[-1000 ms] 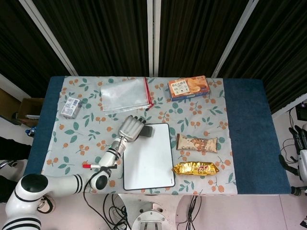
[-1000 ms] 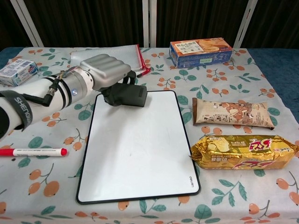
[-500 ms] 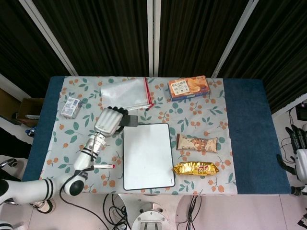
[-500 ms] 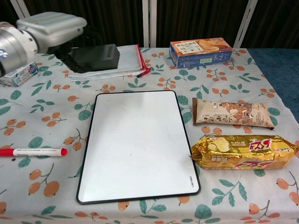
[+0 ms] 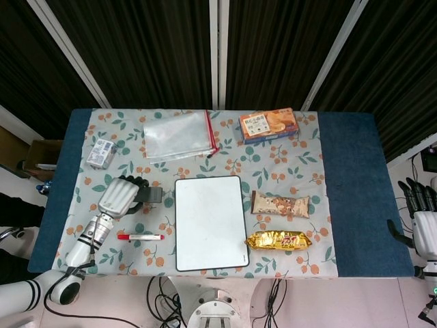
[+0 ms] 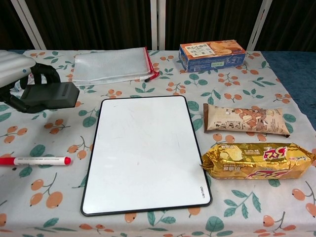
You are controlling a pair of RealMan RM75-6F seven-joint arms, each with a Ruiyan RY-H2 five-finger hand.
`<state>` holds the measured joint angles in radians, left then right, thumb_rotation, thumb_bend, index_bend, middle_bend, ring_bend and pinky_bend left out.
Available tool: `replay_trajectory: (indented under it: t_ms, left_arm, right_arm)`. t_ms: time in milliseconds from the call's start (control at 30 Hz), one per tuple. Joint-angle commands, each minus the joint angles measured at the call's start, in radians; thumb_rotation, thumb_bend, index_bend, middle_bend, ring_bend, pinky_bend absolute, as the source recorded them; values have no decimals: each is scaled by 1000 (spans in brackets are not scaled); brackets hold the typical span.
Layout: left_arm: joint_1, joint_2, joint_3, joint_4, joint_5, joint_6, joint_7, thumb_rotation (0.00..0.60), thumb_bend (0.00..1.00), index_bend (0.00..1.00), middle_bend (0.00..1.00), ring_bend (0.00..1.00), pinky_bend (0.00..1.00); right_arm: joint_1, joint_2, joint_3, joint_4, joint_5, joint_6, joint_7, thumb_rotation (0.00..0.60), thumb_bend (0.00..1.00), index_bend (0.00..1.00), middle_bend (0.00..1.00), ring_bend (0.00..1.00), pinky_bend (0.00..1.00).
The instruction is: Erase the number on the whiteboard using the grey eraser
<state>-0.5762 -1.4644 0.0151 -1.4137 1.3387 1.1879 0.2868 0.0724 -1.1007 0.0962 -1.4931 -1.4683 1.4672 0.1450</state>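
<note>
The left hand (image 5: pixel 117 197) grips the dark grey eraser (image 6: pixel 48 95), a flat block, left of the blank-looking whiteboard (image 6: pixel 145 153). The right hand (image 5: pixel 421 219), at the frame's edge, seems open-fingered and empty.

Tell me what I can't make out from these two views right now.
- Left hand: the chest view's left edge cuts it off; only part shows.
- Grey eraser: exactly how high it hangs above the tablecloth is unclear in both views.
- Right hand: the head view's right edge cuts it off, off the table; absent from chest view.
- Whiteboard: corner logo too small to read.
</note>
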Motion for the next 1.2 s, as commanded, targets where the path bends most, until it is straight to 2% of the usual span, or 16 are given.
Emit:
replay_trajectory:
  t_ms: [33,200,367,533,600,667,733,800,900,1067,1200]
  left_arm:
    - [16,-15,14,43,22,-13,-35,600,541,665,650,620,511]
    - [17,-37,23,99,42,-43,-37,600,530,650,644,613,511]
    - [7,-29,35,140,69,-93,-78,600,502,505,621,587,511]
    - [15,-26,41,152,94,-91,-66,600,409,476,575,548,506]
    - [17,-21,43,149,92,-101,-60,600,357,434,508,492,477]
    - [16,-9,42,135,75,-128,-40,600,299,349,389,396,423]
    - [17,3,37,115,59,-141,-13,600,227,220,224,250,332]
    - [22,10,30,100,38,-145,7,600,176,166,158,182,274]
    - [34,19,16,75,13,-138,21,600,116,139,121,139,231]
    - [62,56,14,32,19,-99,18,600,65,80,72,101,217]
    - [116,115,7,-28,42,3,-21,600,15,60,48,92,212]
  right_arm:
    - [-2,2,1,1,4,1,0,600,252,0,0,0,0]
    - [-4,4,3,1,6,6,1,600,253,0,0,0,0]
    - [-4,4,-2,3,3,4,2,600,253,0,0,0,0]
    - [-1,8,-5,10,6,-9,8,600,254,0,0,0,0]
    - [0,7,-4,11,6,-10,9,600,254,0,0,0,0]
    - [2,5,-4,14,1,-7,11,600,254,0,0,0,0]
    - [2,2,-3,16,-3,-2,12,600,254,0,0,0,0]
    - [2,1,-3,16,-2,-2,10,600,254,0,0,0,0]
    - [1,3,-1,12,4,-2,5,600,259,0,0,0,0]
    - [1,1,-1,10,4,-1,6,600,261,0,0,0,0]
    - [2,0,-4,8,-4,3,4,600,261,0,0,0,0]
